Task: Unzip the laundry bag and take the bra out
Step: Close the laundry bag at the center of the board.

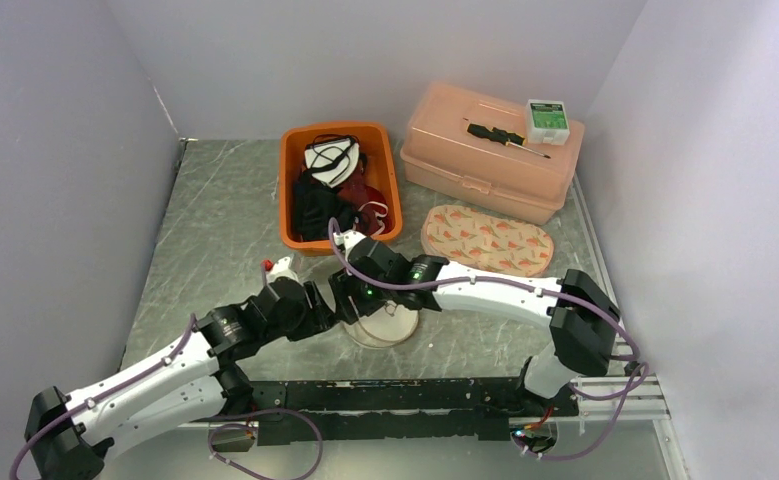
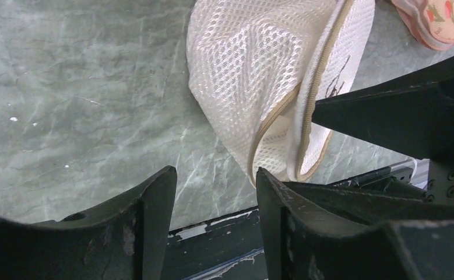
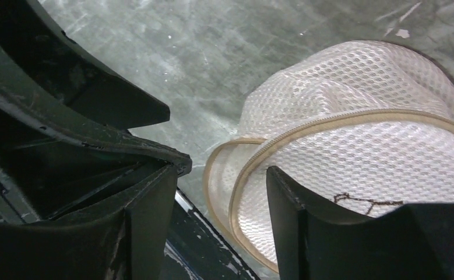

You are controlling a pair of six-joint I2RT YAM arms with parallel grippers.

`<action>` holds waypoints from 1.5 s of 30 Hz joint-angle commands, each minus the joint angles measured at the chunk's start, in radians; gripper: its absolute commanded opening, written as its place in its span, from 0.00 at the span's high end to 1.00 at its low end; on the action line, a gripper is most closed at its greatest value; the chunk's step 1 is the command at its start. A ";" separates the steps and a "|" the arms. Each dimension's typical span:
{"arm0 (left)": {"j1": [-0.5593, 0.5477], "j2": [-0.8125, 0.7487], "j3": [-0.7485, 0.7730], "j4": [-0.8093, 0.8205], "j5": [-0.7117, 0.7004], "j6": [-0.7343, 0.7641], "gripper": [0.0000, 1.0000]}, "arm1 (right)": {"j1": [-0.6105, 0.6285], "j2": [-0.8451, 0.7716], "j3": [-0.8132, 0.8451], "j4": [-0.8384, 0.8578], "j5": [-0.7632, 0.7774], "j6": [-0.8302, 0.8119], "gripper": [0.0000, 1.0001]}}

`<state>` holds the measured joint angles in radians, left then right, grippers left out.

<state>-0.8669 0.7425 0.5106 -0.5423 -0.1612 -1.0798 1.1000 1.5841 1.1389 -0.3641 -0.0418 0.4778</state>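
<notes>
The left gripper [image 2: 215, 195] has its jaws standing apart with nothing between them; through the gap only the grey marbled tabletop [image 2: 78, 99] and the black base rail [image 2: 213, 236] show. Just beyond its right fingertip lies the white mesh laundry bag [image 2: 253, 76], edged with a beige zipper band [image 2: 315, 87]. The right gripper [image 3: 220, 198] is likewise parted and clamps nothing. The bag's beige rim shows in its gap, and the two beige edges stand apart at that end. The two claws meet nose to nose over the bag, at the near edge of the table, and their black fingers hide part of it from every view.

A thin dark mark shows on the mesh; whether a bra lies inside cannot be told.

Farther back stands an orange plastic bin [image 1: 290, 190] holding dark, red and white garments [image 1: 330, 180]. To its right lies an oval patterned fabric pad [image 1: 485, 240]. Behind that is a pink plastic lidded box [image 1: 465, 165] carrying a black-handled screwdriver [image 1: 505, 136] and a small white-and-green box [image 1: 547, 120]. A small red-and-white part [image 1: 277, 268] sits on the left arm's wrist.
</notes>
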 commanded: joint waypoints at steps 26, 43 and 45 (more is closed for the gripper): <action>-0.084 0.332 0.332 0.069 0.005 0.182 0.28 | -0.259 -0.722 -0.571 0.183 0.057 0.148 0.33; -0.085 0.400 0.251 0.117 0.084 0.115 0.38 | -0.319 -0.731 -0.640 0.235 0.046 0.151 0.34; -0.084 0.412 0.247 0.123 0.082 0.115 0.38 | -0.321 -0.733 -0.643 0.238 0.046 0.151 0.34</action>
<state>-0.9470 1.1324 0.7589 -0.4618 -0.0971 -0.9516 0.7860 0.8627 0.4969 -0.1974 -0.0006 0.6147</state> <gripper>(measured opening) 0.623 0.664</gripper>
